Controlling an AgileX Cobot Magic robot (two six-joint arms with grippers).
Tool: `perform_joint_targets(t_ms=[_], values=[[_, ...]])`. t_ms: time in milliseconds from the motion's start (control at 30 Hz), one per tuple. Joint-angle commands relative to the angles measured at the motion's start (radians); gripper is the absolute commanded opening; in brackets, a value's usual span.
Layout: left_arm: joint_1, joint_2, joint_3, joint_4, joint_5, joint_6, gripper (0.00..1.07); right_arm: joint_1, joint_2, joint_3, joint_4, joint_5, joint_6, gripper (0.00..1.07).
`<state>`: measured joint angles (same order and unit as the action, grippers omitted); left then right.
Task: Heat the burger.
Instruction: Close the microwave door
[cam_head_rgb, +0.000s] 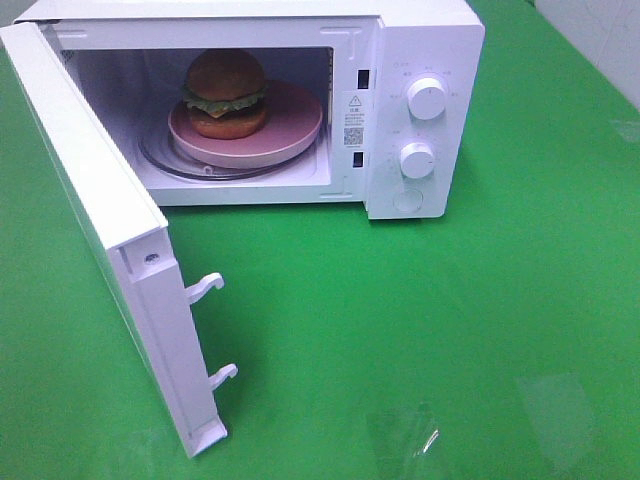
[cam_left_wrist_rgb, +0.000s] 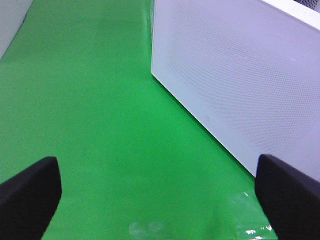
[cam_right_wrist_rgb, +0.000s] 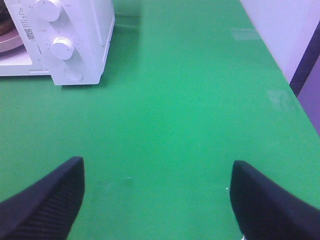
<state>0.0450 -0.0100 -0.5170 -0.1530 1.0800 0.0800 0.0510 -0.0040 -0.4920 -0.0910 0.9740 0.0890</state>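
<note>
Exterior high view: you will find the glossy brown-bunned burger (cam_head_rgb: 226, 92), with green lettuce and yellow cheese, on a round pink plate (cam_head_rgb: 295, 125). The plate rests on the glass turntable (cam_head_rgb: 165, 165) inside the white box-shaped microwave (cam_head_rgb: 425, 40). Its white door (cam_head_rgb: 90, 220) stands swung wide, with two latch hooks showing on its edge. Neither arm shows here. A green mat (cam_head_rgb: 450, 330) covers the table. Left wrist view: your left gripper (cam_left_wrist_rgb: 159, 200) has its black fingers (cam_left_wrist_rgb: 30, 195) spread fully apart over bare mat, with nothing between them. The door's perforated outer face lies just beside one finger; contact not discernible. Right wrist view: your right gripper (cam_right_wrist_rgb: 157, 200) likewise stands wide and holds nothing. It is over green mat, well apart from the microwave's control panel (cam_right_wrist_rgb: 75, 30) of round white dials. A pale wall (cam_right_wrist_rgb: 280, 25) borders the table's edge.
</note>
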Motion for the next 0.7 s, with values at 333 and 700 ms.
perform_joint_targets(t_ms=[333, 700], values=[[-0.003, -0.011, 0.002, -0.004, -0.013, 0.002, 1.00, -0.004, -0.027, 0.000, 0.000, -0.011, -0.007, 0.76], [-0.003, -0.011, 0.001, -0.042, -0.019, 0.002, 1.00, -0.004, -0.027, 0.000, 0.000, -0.011, -0.007, 0.76]])
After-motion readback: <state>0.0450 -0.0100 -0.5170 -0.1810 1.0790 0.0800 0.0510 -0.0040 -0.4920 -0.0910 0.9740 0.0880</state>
